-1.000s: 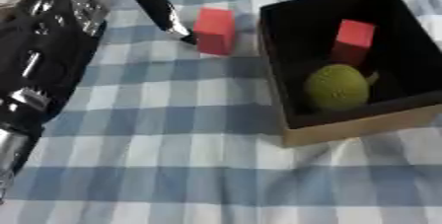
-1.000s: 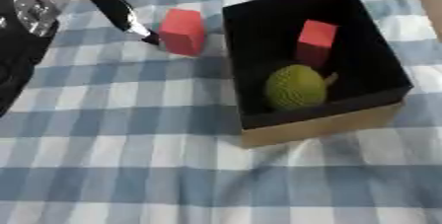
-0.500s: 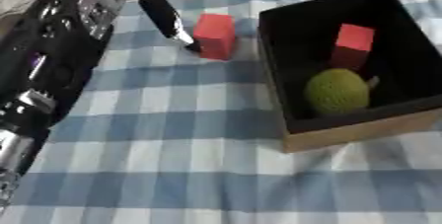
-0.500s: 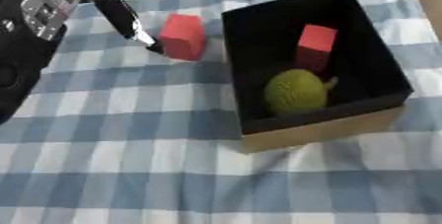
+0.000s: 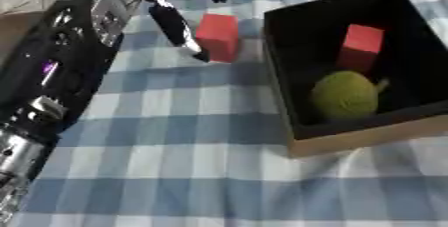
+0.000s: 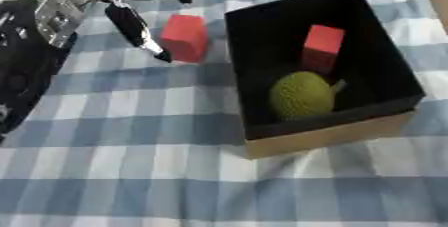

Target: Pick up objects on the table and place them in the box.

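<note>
Left hand open beside red block.

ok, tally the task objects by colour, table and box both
Red blocks: 2, one on the table beside the left hand, one in the box
Green fruit: 1, in the box
Total: 3 objects, 2 in the box, 1 out
</note>
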{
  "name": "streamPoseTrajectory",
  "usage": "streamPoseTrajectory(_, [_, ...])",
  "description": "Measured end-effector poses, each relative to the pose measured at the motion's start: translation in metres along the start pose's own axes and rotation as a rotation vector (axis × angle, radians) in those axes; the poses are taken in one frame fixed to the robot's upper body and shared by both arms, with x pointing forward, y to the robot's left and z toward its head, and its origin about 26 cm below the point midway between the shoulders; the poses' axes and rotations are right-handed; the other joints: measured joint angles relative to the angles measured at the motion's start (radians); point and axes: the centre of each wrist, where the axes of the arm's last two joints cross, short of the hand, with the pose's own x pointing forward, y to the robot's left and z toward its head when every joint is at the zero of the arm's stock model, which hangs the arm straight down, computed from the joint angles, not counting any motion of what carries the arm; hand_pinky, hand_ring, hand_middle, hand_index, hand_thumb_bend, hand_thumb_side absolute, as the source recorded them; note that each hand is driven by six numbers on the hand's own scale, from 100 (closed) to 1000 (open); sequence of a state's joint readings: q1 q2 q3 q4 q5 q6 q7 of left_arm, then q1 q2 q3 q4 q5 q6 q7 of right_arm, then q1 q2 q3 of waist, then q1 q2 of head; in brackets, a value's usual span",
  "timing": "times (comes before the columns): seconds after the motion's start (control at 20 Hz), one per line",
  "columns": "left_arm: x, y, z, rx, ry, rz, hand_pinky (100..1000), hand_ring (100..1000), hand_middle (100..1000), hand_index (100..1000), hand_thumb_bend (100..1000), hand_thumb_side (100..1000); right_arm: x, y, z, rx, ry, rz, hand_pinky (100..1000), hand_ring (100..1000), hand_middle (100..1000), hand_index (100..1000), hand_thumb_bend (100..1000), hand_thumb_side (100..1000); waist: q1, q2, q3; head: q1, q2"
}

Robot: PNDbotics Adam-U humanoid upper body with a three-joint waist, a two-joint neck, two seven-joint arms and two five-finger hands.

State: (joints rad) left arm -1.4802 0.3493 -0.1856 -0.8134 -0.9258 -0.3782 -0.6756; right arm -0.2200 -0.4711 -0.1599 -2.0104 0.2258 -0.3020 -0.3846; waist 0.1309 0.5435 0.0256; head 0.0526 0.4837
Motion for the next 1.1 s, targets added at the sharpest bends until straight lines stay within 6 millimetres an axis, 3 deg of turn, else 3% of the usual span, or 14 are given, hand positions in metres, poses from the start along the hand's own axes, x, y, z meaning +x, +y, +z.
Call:
streamPoseTrajectory(0.4, [0.0017,-0.0034,-0.0039,-0.021,-0.001,-0.006,928,954,844,938,659,427,0.0007,0.0007,-0.0024,-0.004,-0.007,-0.004,903,1000,390,848,100,470,0.0,0.008,-0.009,0.007,-0.003])
streamPoseTrajectory(0.6, [0.0014,-0.0058,-0.0051,-0.03,0.006,-0.007,918,945,833,933,599,410,0.0019,0.0009,-0.0037,-0.006,-0.011,-0.007,903,1000,388,848,100,470,0.002,0.013,-0.013,0.008,-0.003])
streamPoseTrajectory(0.8, [0.0015,-0.0068,-0.0061,-0.03,0.012,-0.004,892,909,791,919,447,382,0.0024,0.0008,-0.004,-0.008,-0.005,-0.009,903,1000,385,846,100,470,0.002,0.014,-0.014,0.008,-0.006])
streamPoseTrajectory(1.0, [0.0015,-0.0065,-0.006,-0.024,0.019,0.009,861,861,736,890,282,296,0.0023,0.0006,-0.0038,-0.008,0.004,-0.006,903,1000,384,845,100,470,0.003,0.014,-0.013,0.008,-0.004])
streamPoseTrajectory(1.1, [0.0015,-0.0064,-0.006,-0.022,0.019,0.02,817,791,662,840,143,207,0.0022,0.0004,-0.0035,-0.009,0.008,-0.004,903,1000,385,845,100,470,0.003,0.014,-0.013,0.008,-0.001])
